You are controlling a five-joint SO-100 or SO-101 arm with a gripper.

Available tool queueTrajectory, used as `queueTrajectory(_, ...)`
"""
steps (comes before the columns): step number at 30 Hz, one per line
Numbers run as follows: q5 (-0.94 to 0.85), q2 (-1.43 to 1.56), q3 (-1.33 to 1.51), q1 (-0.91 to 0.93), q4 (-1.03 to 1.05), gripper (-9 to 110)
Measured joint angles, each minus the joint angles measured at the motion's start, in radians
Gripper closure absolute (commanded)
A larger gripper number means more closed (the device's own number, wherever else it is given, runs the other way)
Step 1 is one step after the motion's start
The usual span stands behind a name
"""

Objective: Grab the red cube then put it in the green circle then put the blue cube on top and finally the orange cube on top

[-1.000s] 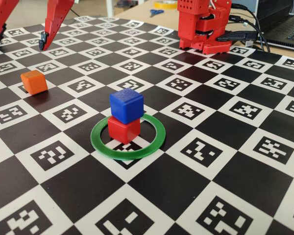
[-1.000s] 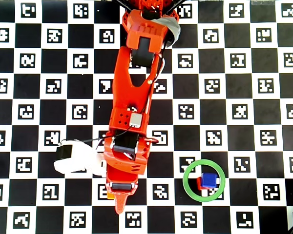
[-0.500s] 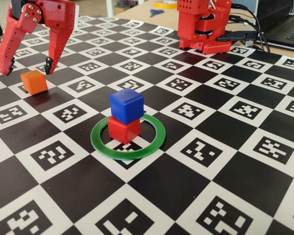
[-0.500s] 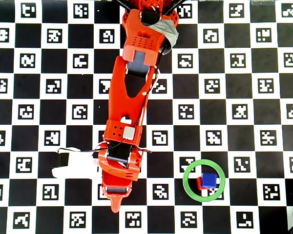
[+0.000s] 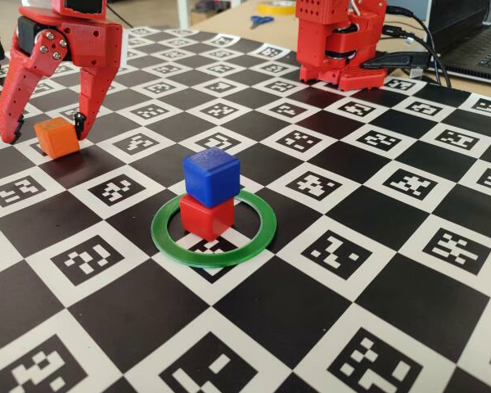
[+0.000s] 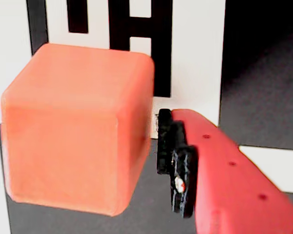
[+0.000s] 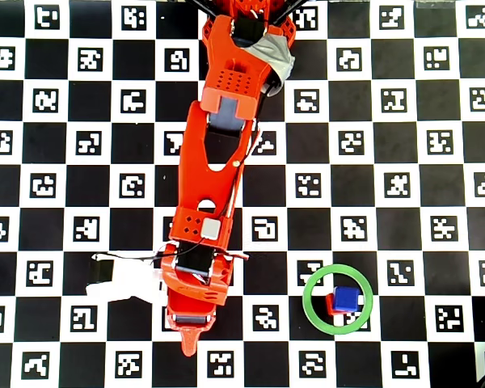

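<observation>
Three cubes (image 5: 211, 173), one ring (image 5: 258, 235)

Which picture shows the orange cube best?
The wrist view: the orange cube fills the frame, with one finger right beside it. The fixed view shows it small between the open gripper's tips. In the overhead view the arm hides it.

Orange cube (image 5: 57, 137) hidden overhead beneath arm (image 7: 214, 202)

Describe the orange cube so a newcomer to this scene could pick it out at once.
In the fixed view, start at the green circle on the checkered board, where the blue cube sits on the red cube. Look to the far left: the orange cube sits alone between the open gripper fingers, the only unstacked cube.
</observation>
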Motion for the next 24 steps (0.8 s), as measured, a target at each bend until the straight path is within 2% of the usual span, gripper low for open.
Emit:
queueTrajectory(16, -0.025, -0.005, 0.000, 0.000, -0.005, 76)
queueTrajectory(24, -0.035, -0.005, 0.000, 0.000, -0.025, 88)
